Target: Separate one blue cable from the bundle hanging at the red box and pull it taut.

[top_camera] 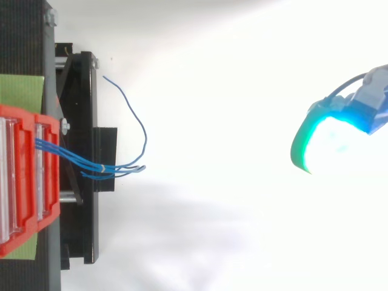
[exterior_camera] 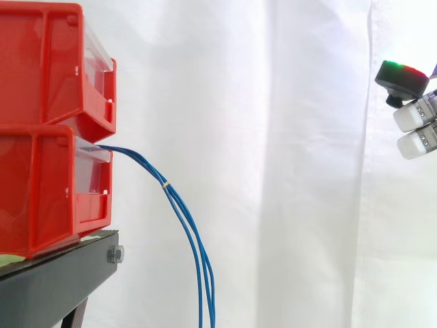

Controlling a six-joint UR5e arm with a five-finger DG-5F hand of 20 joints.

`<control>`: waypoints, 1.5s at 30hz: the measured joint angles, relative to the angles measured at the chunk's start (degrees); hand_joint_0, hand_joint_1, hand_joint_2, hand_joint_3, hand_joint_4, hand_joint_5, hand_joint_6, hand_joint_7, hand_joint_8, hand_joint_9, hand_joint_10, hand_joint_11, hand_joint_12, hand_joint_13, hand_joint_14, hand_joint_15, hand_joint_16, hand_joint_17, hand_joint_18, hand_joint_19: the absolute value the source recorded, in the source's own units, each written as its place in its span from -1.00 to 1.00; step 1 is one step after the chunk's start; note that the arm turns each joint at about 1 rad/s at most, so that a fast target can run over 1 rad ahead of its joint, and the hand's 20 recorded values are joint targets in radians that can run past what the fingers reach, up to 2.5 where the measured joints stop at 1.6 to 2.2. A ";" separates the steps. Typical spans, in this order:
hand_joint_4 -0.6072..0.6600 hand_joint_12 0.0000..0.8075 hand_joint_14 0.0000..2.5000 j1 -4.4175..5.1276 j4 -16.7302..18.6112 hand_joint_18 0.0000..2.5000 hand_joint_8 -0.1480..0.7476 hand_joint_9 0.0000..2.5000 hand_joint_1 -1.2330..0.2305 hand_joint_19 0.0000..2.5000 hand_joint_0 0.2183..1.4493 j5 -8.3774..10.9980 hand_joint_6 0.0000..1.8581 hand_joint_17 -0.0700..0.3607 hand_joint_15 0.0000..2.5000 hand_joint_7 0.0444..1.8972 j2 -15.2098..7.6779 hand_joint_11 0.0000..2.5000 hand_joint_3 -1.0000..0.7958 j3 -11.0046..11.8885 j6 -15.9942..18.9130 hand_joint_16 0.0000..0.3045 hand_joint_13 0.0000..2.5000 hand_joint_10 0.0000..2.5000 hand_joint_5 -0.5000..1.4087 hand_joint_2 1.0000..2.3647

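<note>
Side view, blue cable bundle (exterior_camera: pixel 166 185) drooping from lower red bin (exterior_camera: pixel 41 191), hand (exterior_camera: pixel 413 116) well apart, its openness unclear.

blue cables (top_camera: pixel 66 154) hang from red bin (top_camera: pixel 51 182) | hand (top_camera: pixel 327 140) well apart, right

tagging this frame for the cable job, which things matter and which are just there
For the job: blue cable bundle; lower red bin it hangs from; hand.
Just there: upper red bin; black stand; green sheet under the bins; white curtain.
</note>
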 measured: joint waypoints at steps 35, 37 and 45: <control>0.29 -0.20 -1.00 0.64 3.34 -0.65 -0.17 -0.62 0.01 -0.63 -0.45 1.84 -0.46 -0.20 -0.90 -0.18 -3.69 -0.86 -0.44 0.00 -2.68 -0.70 -0.71 -1.00 -0.70 -1.00; 0.29 -0.20 -1.00 0.73 4.40 -0.65 -0.17 -0.62 0.01 -0.63 -0.45 2.81 -0.46 -0.20 -0.91 -0.18 -4.33 -0.85 -0.44 0.00 -3.58 -0.70 -0.71 -0.99 -0.70 -1.00; 0.29 -0.20 -1.00 0.73 8.53 -0.65 -0.16 -0.62 0.01 -0.63 -0.45 3.96 -0.46 -0.20 -0.91 -0.18 -8.17 -0.86 -0.44 0.20 -4.44 -0.70 -0.71 -1.00 -0.70 -1.00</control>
